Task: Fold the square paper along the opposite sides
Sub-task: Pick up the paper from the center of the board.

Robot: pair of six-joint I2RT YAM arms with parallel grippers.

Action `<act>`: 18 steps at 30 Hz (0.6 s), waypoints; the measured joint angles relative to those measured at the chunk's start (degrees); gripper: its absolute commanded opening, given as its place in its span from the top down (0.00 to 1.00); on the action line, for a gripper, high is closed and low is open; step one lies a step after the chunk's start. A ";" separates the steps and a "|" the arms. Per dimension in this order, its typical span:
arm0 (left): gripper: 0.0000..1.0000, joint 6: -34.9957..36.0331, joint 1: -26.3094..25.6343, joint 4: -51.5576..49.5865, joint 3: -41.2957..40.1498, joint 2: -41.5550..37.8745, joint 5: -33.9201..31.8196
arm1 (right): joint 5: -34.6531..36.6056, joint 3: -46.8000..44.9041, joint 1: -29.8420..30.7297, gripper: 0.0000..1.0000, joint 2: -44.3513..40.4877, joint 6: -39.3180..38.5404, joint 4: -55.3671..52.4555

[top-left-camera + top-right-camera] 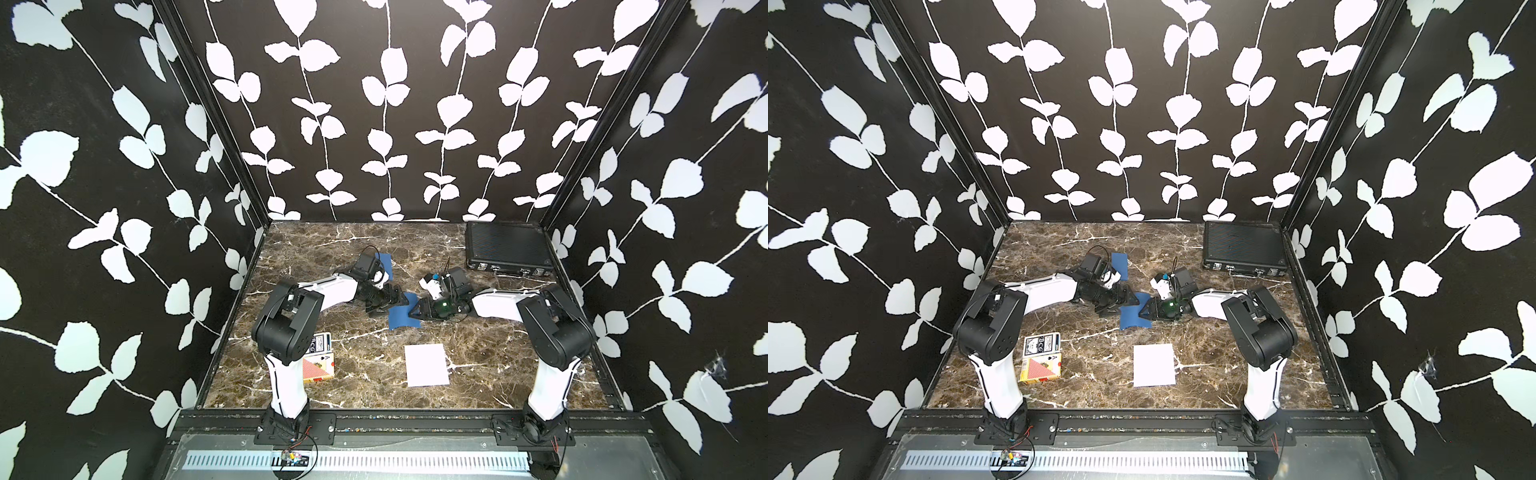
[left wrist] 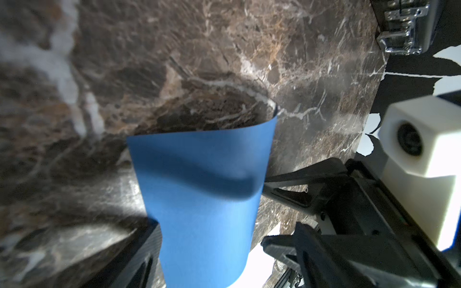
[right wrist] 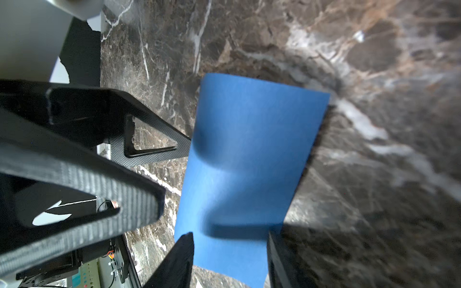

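the blue paper point(image 1: 400, 319) sits in the gap between the two claws, on the table point(image 1: 365, 386). the left claw point(image 1: 386, 304) is at one side of it and the right claw point(image 1: 414, 312) is at the other, with their tips pointing at each other. in both top views the claws cover part of the paper, so its whole shape is hard to see.

the paper is not flat. in the left wrist view it humps up in the middle, and its far corner looks lifted. the left claw is wide open. both of its fingers point(image 2: 139, 249) show, dark and blurry.

in the right wrist view the right claw's two fingers point(image 3: 183, 259) stand apart, with the near end of the paper in the gap. they are cut off at the picture edge and fuzzy, so i cannot tell if they touch the paper's sides.

behind the left claw a second blue sheet point(image 1: 384, 261) peeks out, partly hidden by the wrist. a white sheet point(image 1: 427, 365) lies flat, nearer the arm bases than both claws. card boxes point(image 1: 318, 359) lie nearer the arm bases than the left claw, half hidden by that arm. a black case point(image 1: 507, 247) sits far past the right claw.
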 measured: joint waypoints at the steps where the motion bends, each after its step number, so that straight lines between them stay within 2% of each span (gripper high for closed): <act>1: 0.13 0.07 0.00 -0.02 0.00 0.00 -0.07 | -0.13 0.15 0.11 0.49 0.22 0.00 0.22; 6: 0.20 0.57 0.00 -0.02 -0.22 0.00 -0.68 | -0.59 0.94 0.52 0.49 1.18 0.09 1.27; 10: 0.30 1.33 0.00 0.22 -0.63 0.00 -1.51 | -0.68 1.03 0.79 0.49 1.42 0.15 1.81; 15: 0.47 2.25 0.04 0.28 -0.81 0.39 -2.64 | -0.74 1.03 0.83 0.49 1.42 0.17 1.95; 18: 0.54 2.91 0.04 0.22 -0.92 0.59 -3.17 | -0.74 1.03 0.83 0.49 1.42 0.15 1.95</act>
